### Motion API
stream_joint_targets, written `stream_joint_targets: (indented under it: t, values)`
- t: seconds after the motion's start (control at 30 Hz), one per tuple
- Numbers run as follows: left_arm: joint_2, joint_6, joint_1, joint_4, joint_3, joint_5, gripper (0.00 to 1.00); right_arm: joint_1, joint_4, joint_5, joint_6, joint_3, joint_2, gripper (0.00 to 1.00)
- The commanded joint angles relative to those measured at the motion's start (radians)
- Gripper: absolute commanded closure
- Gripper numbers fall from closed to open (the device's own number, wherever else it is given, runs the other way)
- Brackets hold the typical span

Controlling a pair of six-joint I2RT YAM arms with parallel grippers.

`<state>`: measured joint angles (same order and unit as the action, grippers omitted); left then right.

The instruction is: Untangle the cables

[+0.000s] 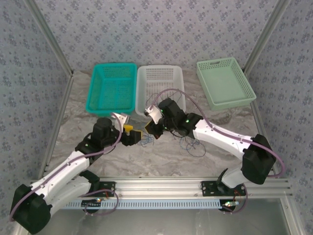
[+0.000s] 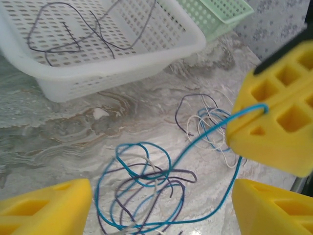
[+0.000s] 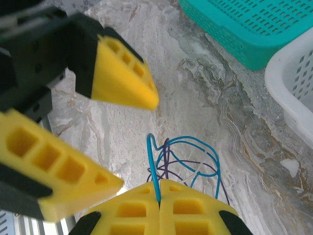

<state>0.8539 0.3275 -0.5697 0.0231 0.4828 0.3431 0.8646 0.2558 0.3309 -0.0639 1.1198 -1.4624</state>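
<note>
Marble bench (image 1: 166,156) viewed from above, with three baskets along the far edge: teal basket (image 1: 110,108) at eleven o'clock, white basket (image 1: 160,68) at twelve, pale green basket (image 1: 230,104) at one; both arms reaching in to meet near the centre, just short of the white basket; inside the white basket, dark cables (image 2: 58,49) lying alone in loose loops, seemingly sorted already; on the bare bench, the main tangle (image 2: 142,196) of blue, dark and whitish cables, looped through one another; at three o'clock of it, near but apart, another knot (image 2: 203,120) of the same three colours; right hand (image 3: 160,190) pinched together on a blue cable (image 3: 155,166), holding one strand raised out of the tangle; left hand (image 2: 161,196) spread apart directly above the tangle, gripping nothing; judged early in the job: some cables apparently out, two clusters to pull apart, the blue strand only partly freed.
</note>
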Motion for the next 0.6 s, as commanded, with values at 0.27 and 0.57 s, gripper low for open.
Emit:
stream_joint_targets:
  t: [0.27, 0.57]
  values:
    - [0.003, -0.086, -0.035, -0.079, 0.024, -0.190, 0.28, 0.018, -0.010, 0.054, -0.041, 0.054, -0.008, 1.00]
    - [0.057, -0.100, -0.052, -0.108, 0.049, -0.197, 0.32, 0.029, -0.022, 0.064, -0.054, 0.064, -0.019, 1.00]
